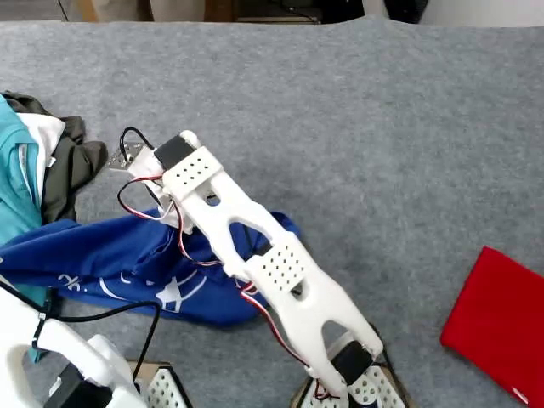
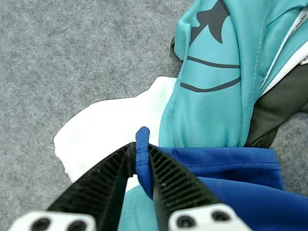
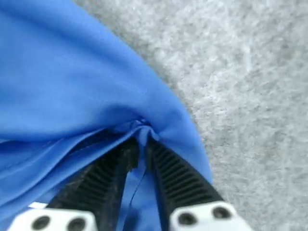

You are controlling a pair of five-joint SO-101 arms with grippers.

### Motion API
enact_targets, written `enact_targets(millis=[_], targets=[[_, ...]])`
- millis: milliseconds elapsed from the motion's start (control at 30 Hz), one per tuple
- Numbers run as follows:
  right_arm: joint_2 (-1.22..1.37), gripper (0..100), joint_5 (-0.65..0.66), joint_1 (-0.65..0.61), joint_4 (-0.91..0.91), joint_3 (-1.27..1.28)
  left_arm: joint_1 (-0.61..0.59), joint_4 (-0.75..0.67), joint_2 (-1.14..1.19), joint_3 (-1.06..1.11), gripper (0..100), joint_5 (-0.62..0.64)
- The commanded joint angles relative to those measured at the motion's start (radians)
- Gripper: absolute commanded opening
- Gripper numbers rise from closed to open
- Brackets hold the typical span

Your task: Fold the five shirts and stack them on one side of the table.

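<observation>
From above, the blue shirt [image 1: 102, 263] lies crumpled near the front left of the table [image 1: 382, 127]. Its left end runs up against a heap of teal shirt [image 1: 17, 178], white shirt [image 1: 42, 132] and dark shirt [image 1: 72, 166]. The right arm [image 1: 255, 246] stretches across the blue cloth from the front middle. A red shirt [image 1: 501, 314] sits well apart at the right edge, flat and squared (probably folded already).

At the left wrist, the left hand [image 2: 140, 147] is pinching a small fold of the blue shirt [image 2: 231, 168], and a nub of cloth pokes out past the fingertips. The teal shirt [image 2: 216, 96] lies under that blue edge. The white shirt [image 2: 110, 125] is just beyond the hand, and the dark shirt [image 2: 284, 106] is tucked beside the teal.

At the right wrist, the right hand [image 3: 140, 144] is pressed onto a gathered pucker of the blue shirt [image 3: 72, 72], close to its edge where bare table [image 3: 250, 72] begins.

The step looks like pulling the blue shirt clear of the heap to spread it for folding. Next, both pinches need to hold while the hands draw apart and toward the open middle. The left should lift enough to slip the blue off the top of the teal (a shallow grip there could slide off).
</observation>
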Motion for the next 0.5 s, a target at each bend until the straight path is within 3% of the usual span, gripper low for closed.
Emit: enact_targets(millis=[0,167,467], targets=[[-0.007,3.8,0.018,0.005,0.008,-0.007,0.008,-0.014,-0.010,-0.012,2,-0.009],[-0.045,15.7,0.040,-0.010,0.035,-0.048,0.008,-0.014,-0.010,-0.012,2,-0.009],[0.004,16.4,0.040,-0.010,0.025,-0.059,0.008,-0.012,-0.010,-0.012,2,-0.048]])
